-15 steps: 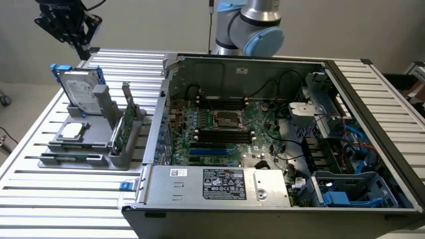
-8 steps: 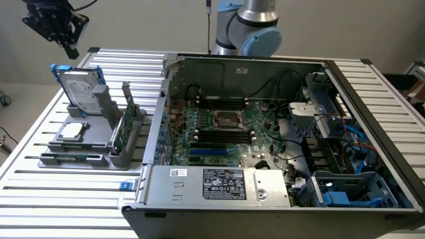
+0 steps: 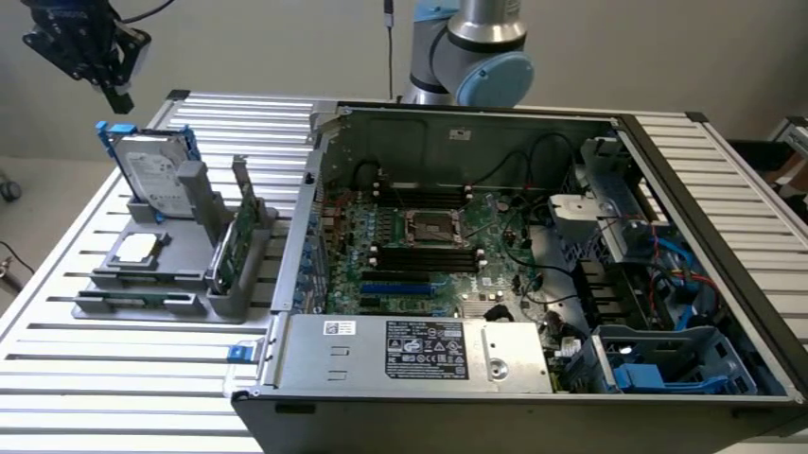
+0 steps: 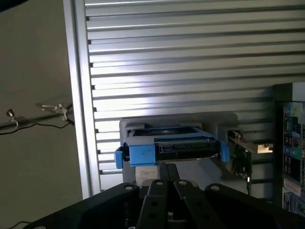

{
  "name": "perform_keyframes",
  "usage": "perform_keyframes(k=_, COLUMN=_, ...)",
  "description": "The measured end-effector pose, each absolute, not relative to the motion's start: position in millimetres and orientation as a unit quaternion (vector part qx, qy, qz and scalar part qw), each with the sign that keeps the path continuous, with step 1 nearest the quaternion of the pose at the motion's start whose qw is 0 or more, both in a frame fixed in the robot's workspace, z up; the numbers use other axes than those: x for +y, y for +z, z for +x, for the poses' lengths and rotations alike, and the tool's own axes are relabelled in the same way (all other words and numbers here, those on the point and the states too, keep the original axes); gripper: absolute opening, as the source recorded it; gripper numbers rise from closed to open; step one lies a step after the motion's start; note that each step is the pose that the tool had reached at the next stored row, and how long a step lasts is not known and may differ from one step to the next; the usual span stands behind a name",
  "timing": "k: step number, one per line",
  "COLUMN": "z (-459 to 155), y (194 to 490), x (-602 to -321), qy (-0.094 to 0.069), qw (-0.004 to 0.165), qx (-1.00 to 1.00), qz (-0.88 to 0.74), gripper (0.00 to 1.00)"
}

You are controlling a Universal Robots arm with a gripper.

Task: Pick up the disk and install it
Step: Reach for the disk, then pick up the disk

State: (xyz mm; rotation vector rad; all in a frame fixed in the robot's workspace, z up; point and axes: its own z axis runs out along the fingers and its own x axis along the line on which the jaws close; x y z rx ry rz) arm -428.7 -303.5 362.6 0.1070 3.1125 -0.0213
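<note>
Hand with fingers together, holding nothing, above the far corner of the slatted desk at the exterior view's left. Below it, apart from the fingers, the disk in its blue carrier stands tilted in a grey holder, just left of the open computer case.

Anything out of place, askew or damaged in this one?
Nothing stands out. The disk leans in its grey holder, seemingly by design, the shut gripper hangs empty above it, and the open computer case looks undamaged.
</note>
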Motion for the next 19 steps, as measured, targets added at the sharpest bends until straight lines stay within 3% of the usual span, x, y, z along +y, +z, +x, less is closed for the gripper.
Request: perform_keyframes(k=19, z=-428.8, y=362.3, x=-303.3, qy=-0.006, qw=0.014, qx=0.999, qz=0.031, gripper=0.11)
